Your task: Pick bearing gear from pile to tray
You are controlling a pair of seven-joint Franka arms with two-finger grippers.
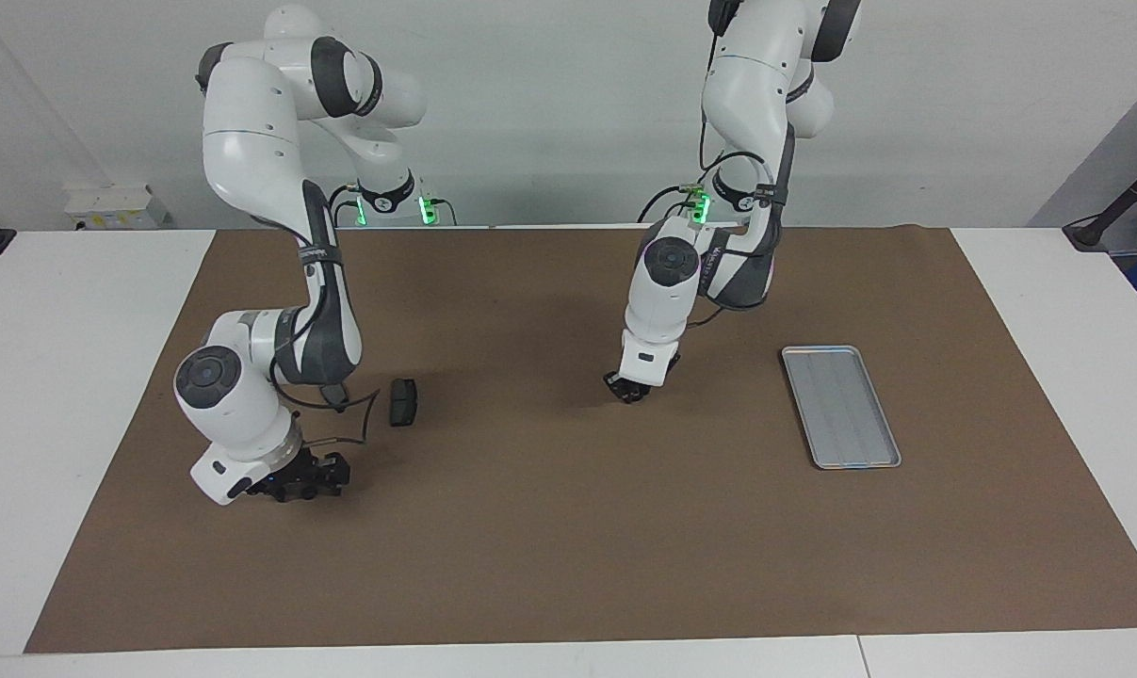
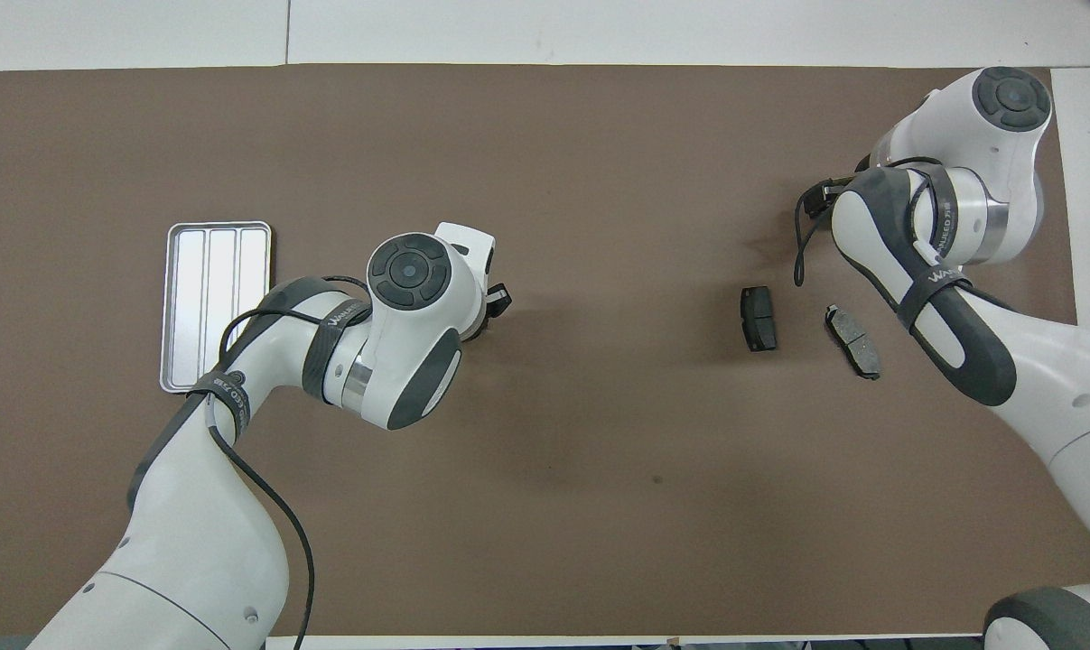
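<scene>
Tray [image 1: 840, 406] — both arms bent low

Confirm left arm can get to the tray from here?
Probably yes. Only bare brown mat lies between the left gripper and the metal tray, which sits toward that arm's own end.

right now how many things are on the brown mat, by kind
brake pads: 2, one beside the other
tray: 1
gears: at least 1, under the right gripper
total: at least 4
</scene>
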